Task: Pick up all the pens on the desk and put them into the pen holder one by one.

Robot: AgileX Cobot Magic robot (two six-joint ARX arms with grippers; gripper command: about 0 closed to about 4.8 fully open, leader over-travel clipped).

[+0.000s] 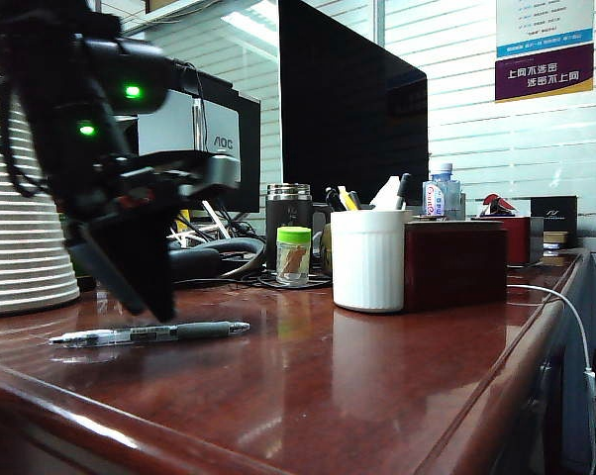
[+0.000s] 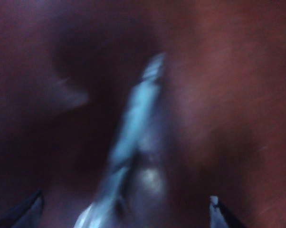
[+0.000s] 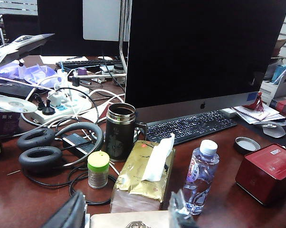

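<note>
Glossy reddish-brown wood forms the bench [image 1: 377, 386], on which a clear-barrelled pen [image 1: 149, 334] is laid flat near the front edge, while the white ribbed pen holder [image 1: 369, 259], with pens already in it, is stood farther back beside a dark red-brown box [image 1: 456, 262]. The left gripper [image 1: 130, 282] is held just over the pen with its jaws spread to either side of the barrel. The right gripper [image 3: 128, 213] is kept raised in front of a tissue pack [image 3: 143, 173] and a water bottle [image 3: 200, 175], its jaws parted and nothing seen between them.

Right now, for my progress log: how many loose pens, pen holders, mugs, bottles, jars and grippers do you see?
loose pen on desk: 1
pen holder: 1
thermos mug: 1
water bottle: 1
green-lidded jar: 1
grippers: 2 (left gripper above pen, right gripper near bottle)
Total: 7
</note>
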